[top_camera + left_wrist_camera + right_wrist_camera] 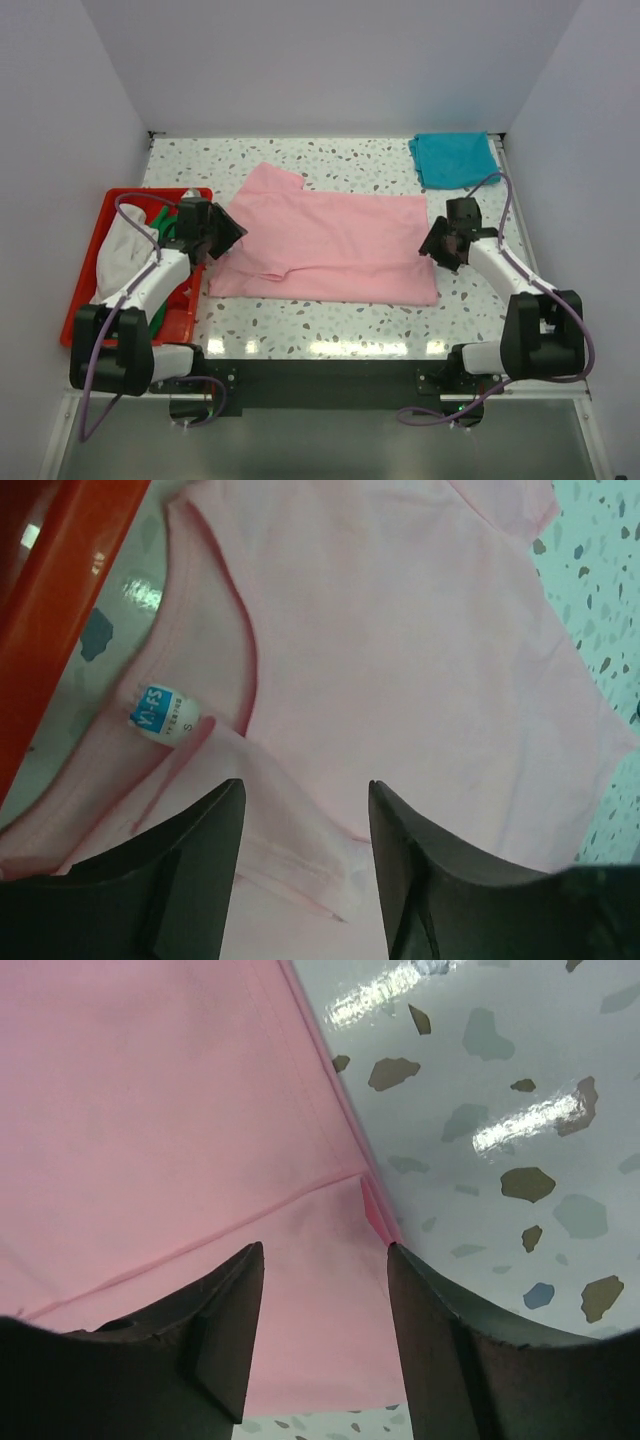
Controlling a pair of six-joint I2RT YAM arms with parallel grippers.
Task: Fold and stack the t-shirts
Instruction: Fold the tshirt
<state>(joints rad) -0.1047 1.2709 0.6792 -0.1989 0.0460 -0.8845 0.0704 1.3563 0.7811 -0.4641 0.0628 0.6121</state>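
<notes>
The light pink t-shirt [330, 240] lies spread on the table, partly folded lengthwise, collar end at the left. My left gripper [222, 236] hovers open over its collar end; the left wrist view shows the neckline with a blue label [160, 712] and a folded sleeve hem between the jaws [305, 815]. My right gripper [440, 245] is open over the shirt's right hem edge [325, 1260]. The teal t-shirt [453, 158] lies folded at the back right. The white t-shirt [125, 250] and the green t-shirt [165, 228] lie bunched in the red tray [90, 260].
The red tray's rim [60, 590] runs close to the left of my left gripper. The speckled table [330, 320] shows in front of the pink shirt and beside its right hem [500, 1110]. White walls enclose the table on three sides.
</notes>
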